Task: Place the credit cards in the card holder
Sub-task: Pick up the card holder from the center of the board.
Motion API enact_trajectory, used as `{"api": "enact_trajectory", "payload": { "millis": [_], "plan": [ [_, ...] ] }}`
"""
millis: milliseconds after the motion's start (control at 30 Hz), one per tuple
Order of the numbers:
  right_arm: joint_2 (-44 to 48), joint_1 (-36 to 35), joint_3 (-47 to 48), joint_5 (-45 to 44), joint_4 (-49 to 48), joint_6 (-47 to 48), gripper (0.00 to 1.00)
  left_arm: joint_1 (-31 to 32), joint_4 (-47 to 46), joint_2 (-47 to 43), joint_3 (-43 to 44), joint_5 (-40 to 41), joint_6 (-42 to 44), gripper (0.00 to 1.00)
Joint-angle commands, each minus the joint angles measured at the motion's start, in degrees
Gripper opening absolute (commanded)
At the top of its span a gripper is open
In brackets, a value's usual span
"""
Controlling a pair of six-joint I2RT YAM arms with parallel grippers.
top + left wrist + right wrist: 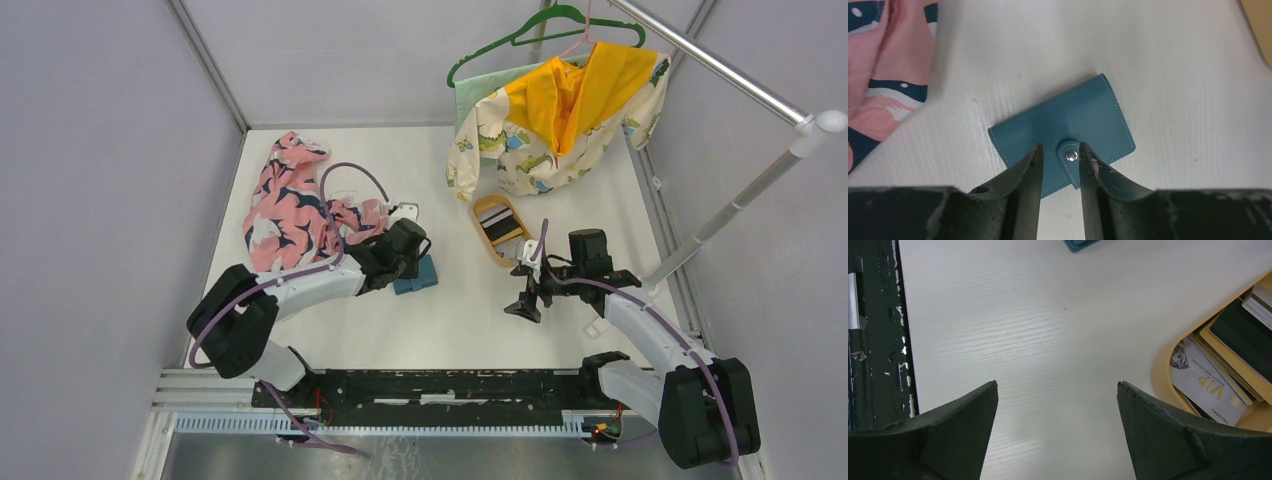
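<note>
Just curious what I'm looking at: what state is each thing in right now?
Card holder: snapped shut, flat on table.
Credit cards: stacked in wooden tray.
Left pincer: open, straddling the holder's snap tab.
Right pincer: wide open, empty.
Dinosaur-print jacket: hanging, front open.
Pink floral cloth: crumpled on table.

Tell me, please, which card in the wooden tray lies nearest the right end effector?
The pale grey card marked VIP, at the end of the tray beside the right end effector; the black and tan cards lie farther along.

Overhead view down onto the whole table; both wrist views close above it, card holder common to all.
</note>
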State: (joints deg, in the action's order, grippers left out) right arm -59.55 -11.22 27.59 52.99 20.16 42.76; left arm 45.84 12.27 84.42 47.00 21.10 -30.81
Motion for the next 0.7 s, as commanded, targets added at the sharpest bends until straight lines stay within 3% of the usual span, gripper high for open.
{"api": "enact_trajectory", "payload": {
  "millis": [0, 400, 667],
  "plan": [
    [1.1, -0.2, 1.0, -1.0, -1.8, 0.6, 0.94, 0.1, 2.0, 3.3, 3.5, -3.6, -2.0, 0.37],
    [0.9, -0.2, 1.0, -1.7, -1.8, 0.6, 0.95, 3.5, 4.8, 8.5, 6.0, -0.9, -6.1, 0.41],
    [1.1, -0.3, 1.0, -2.0, -1.8, 0.6, 0.95, 6.6, 14.5, 16.5, 12.7, 7.0, -10.2, 0.42]
  ]
}}
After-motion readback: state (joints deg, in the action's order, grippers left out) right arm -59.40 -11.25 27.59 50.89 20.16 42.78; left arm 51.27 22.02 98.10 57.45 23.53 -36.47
